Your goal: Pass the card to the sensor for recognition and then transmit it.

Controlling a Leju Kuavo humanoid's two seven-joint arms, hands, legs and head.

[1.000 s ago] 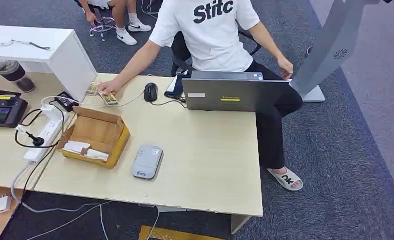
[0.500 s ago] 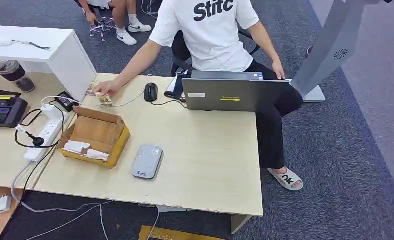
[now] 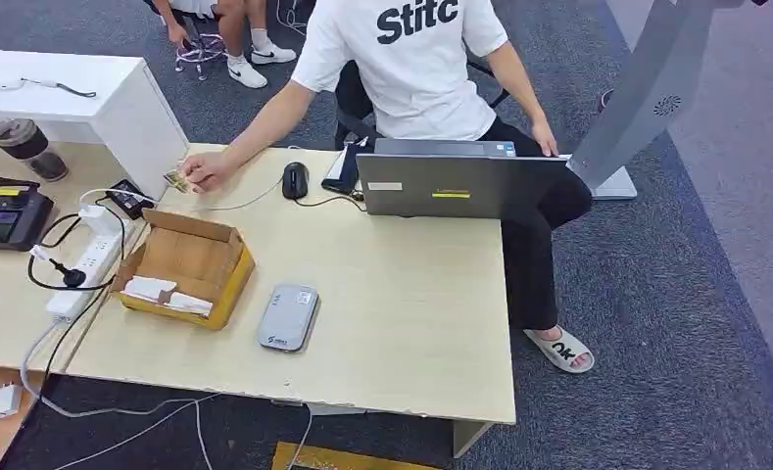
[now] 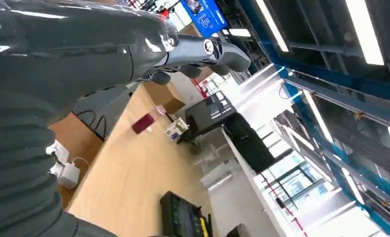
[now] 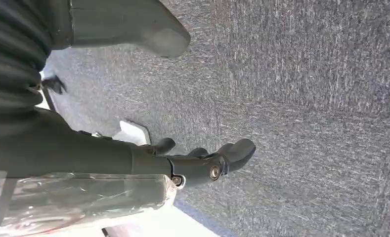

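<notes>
A person in a white shirt sits behind the desk [image 3: 411, 294], and one of their hands [image 3: 206, 172] holds a small yellowish card [image 3: 175, 180] near the desk's far left corner. The grey-white card sensor [image 3: 288, 316] lies flat near the desk's front edge, right of an open cardboard box [image 3: 186, 262]. My left hand [image 4: 197, 52] is raised beside a wooden table, holding nothing, its fingers loosely extended. My right hand [image 5: 202, 160] hangs over grey carpet with its thumb apart from the fingers, also holding nothing.
A grey laptop [image 3: 460, 184] and a black mouse [image 3: 296, 179] sit at the desk's far side. A power strip [image 3: 93, 257] with cables, a black device [image 3: 5, 211] and a cup [image 3: 24, 142] are on the left table. A grey stand [image 3: 647, 98] rises at the back right.
The person's hand has gathered the cards that lay on the desk's far left corner and now holds one just above it. The person's other hand shifted slightly behind the laptop.
</notes>
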